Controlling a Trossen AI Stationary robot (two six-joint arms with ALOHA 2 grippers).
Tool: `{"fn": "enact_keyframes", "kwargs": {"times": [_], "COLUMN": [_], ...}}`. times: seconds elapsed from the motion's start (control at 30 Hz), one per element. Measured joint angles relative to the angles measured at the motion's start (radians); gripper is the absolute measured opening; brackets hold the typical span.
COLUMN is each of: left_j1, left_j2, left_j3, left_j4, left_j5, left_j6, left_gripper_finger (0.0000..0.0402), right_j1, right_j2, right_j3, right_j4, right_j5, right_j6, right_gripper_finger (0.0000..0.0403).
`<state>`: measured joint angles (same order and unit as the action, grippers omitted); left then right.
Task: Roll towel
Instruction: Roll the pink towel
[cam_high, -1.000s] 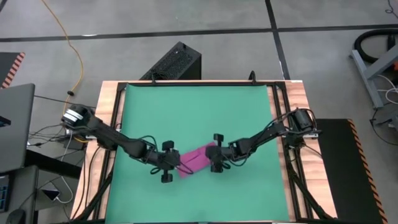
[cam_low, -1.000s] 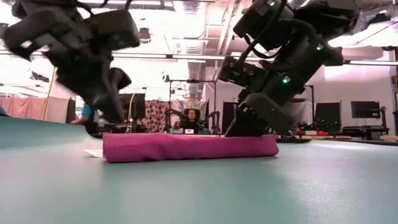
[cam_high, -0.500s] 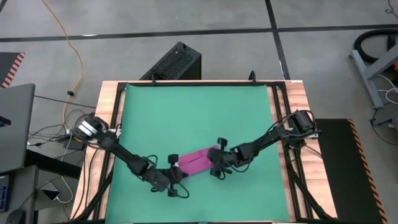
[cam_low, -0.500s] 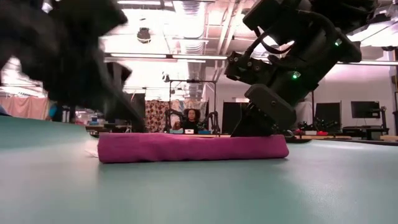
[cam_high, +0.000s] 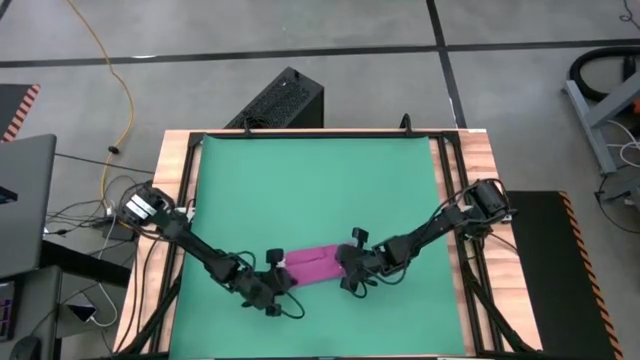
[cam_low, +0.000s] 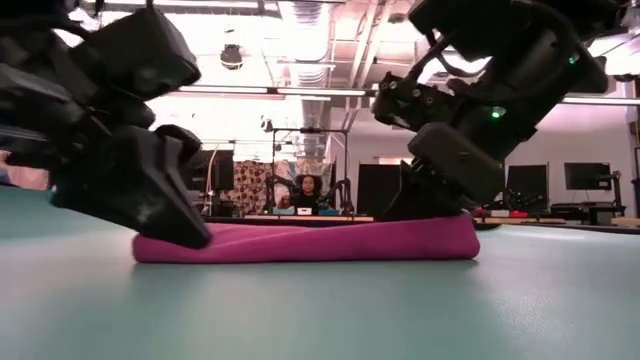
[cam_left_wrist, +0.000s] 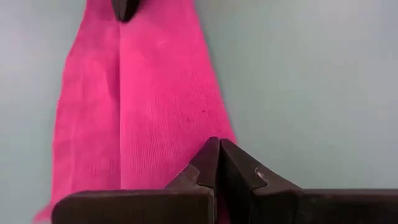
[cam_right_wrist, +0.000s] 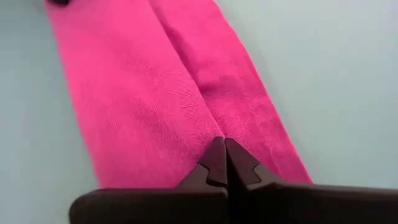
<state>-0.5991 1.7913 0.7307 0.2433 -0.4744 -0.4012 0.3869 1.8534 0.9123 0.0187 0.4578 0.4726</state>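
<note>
The towel (cam_high: 312, 264), a magenta-pink cloth gathered into a long narrow strip with a crease down its length, lies flat on the green mat (cam_high: 320, 180), running left to right. My left gripper (cam_high: 276, 282) is shut at the towel's left end (cam_low: 160, 245). My right gripper (cam_high: 346, 270) is shut at its right end (cam_low: 455, 238). In each wrist view the shut fingertips stand over the pink cloth, and the other gripper's tip shows at the strip's far end. My left gripper has its shut fingertips (cam_left_wrist: 217, 155) down on the top of the towel's left end (cam_left_wrist: 199, 130), beside one long edge. It slants down from the left and near side, pointing along the strip. The towel lies flat on the mat. My right gripper has its shut fingertips (cam_right_wrist: 224, 155) down on the top of the towel's right end, right at the lengthwise crease (cam_right_wrist: 208, 124). It slants down from the right, pointing along the strip. The cloth stays on the mat.
The mat covers most of a wood-rimmed table (cam_high: 452, 200), with open green surface on the far side of the towel. A black box (cam_high: 285, 100) stands past the far edge and a laptop (cam_high: 25, 200) to the left. A person (cam_low: 308, 188) sits far off in the room.
My left gripper has gone toward the near edge and down onto the towel's left end. My right gripper has shifted toward the near edge and rolled. The towel has turned about from slanted to lying left to right, its right end swept nearer.
</note>
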Motion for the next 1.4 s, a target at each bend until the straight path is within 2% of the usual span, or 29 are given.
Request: {"fn": "enact_keyframes", "kwargs": {"times": [0.1, 0.27, 0.37, 0.53, 0.63, 0.83, 0.93, 1.03, 1.2, 1.4], "left_j1": [-0.017, -0.024, -0.004, 0.013, 0.013, 0.014, 0.015, 0.018, 0.019, 0.019], "left_j2": [-0.047, -0.1, -0.064, 0.025, 0.057, 0.061, 0.061, 0.061, 0.061, 0.061], "left_j3": [-0.002, 0.0, -0.002, -0.001, -0.001, 0.0, 0.0, 0.0, 0.0, 0.001], "left_j4": [-0.001, 0.059, 0.07, 0.119, 0.119, 0.082, 0.071, 0.054, 0.028, 0.008], "left_j5": [-0.056, -0.239, -0.218, -0.179, -0.181, -0.173, -0.152, -0.138, -0.131, -0.123], "left_j6": [0.056, 0.179, 0.201, 0.145, 0.115, 0.083, 0.078, 0.076, 0.079, 0.085], "left_gripper_finger": [0.0, 0.0, 0.0, 0.0, 0.0, 0.0, 0.0, 0.0, 0.0, 0.0], "right_j1": [0.01, 0.013, 0.019, 0.026, 0.049, 0.102, 0.144, 0.197, 0.239, 0.214], "right_j2": [0.0, 0.0, 0.0, 0.0, -0.007, -0.109, -0.171, -0.216, -0.209, -0.11], "right_j3": [0.0, 0.0, 0.0, -0.001, -0.003, -0.002, -0.002, 0.0, -0.001, -0.001], "right_j4": [0.0, 0.005, 0.008, 0.017, 0.016, -0.021, -0.017, -0.016, -0.088, -0.092], "right_j5": [0.013, 0.024, 0.034, 0.046, 0.108, 0.243, 0.257, 0.201, 0.11, 0.091], "right_j6": [0.007, 0.029, 0.028, 0.026, -0.013, -0.117, -0.223, -0.344, -0.427, -0.506], "right_gripper_finger": [0.0006, 0.0006, 0.0006, 0.0006, 0.0006, 0.0006, 0.0013, 0.0039, 0.0119, 0.0222]}}
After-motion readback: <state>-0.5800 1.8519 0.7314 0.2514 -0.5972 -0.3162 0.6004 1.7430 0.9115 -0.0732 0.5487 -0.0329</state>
